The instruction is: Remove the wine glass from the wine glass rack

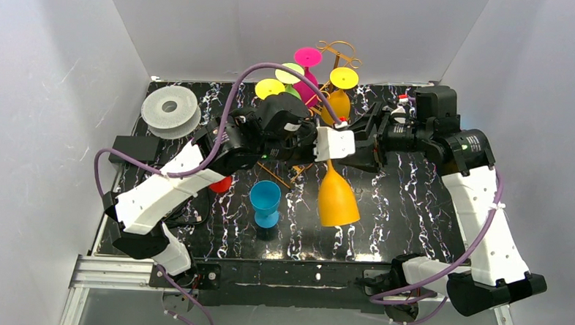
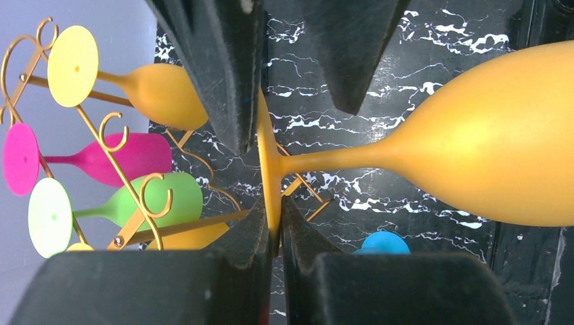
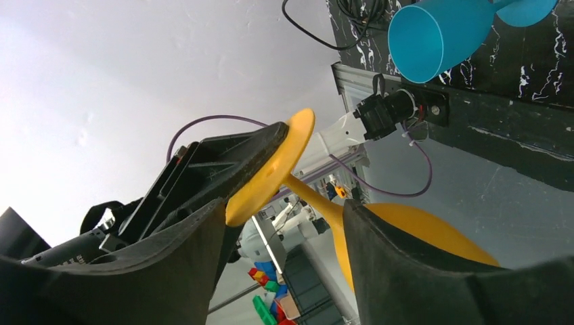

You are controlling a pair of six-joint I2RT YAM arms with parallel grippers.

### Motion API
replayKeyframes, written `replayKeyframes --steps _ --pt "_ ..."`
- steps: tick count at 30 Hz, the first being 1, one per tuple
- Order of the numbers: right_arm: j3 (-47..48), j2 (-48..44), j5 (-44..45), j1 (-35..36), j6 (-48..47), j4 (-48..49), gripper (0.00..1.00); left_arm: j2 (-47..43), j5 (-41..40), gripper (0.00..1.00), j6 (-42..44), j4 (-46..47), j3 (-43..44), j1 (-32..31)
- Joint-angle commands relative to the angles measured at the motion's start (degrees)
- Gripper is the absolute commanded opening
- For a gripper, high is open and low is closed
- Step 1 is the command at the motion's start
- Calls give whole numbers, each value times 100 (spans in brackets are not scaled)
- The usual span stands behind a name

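Observation:
My left gripper (image 1: 327, 154) is shut on the flat foot of an orange wine glass (image 1: 338, 198), which hangs bowl-down over the middle of the table. In the left wrist view the jaws (image 2: 274, 211) pinch the foot edge-on and the bowl (image 2: 501, 149) stretches right. My right gripper (image 1: 363, 151) is open, its fingers either side of the same glass's foot; its jaws (image 3: 284, 217) touch nothing. The golden wire rack (image 1: 335, 60) stands at the back, with pink (image 2: 128, 157), green (image 2: 159, 200) and orange (image 2: 166, 95) glasses hanging on it.
A blue glass (image 1: 265, 202) stands on the black marbled table (image 1: 414, 212) just left of the held glass. A red object (image 1: 221, 183) lies under the left arm. A white spool (image 1: 171, 110) and a black box (image 1: 135, 148) sit at the back left. White walls enclose the table.

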Motion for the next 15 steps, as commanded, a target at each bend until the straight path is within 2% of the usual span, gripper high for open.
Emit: replayKeyframes --steps 1,5,15 --pt "133 -186 -51 26 -238 241 74 -279 -275 0 -368 33 98 -12" --pt "272 -208 74 21 -393 261 77 -385 -367 0 -659 34 26 -12" --pt "274 -420 366 18 -834 567 79 -735 -654 0 -1493 33 -162 -13"
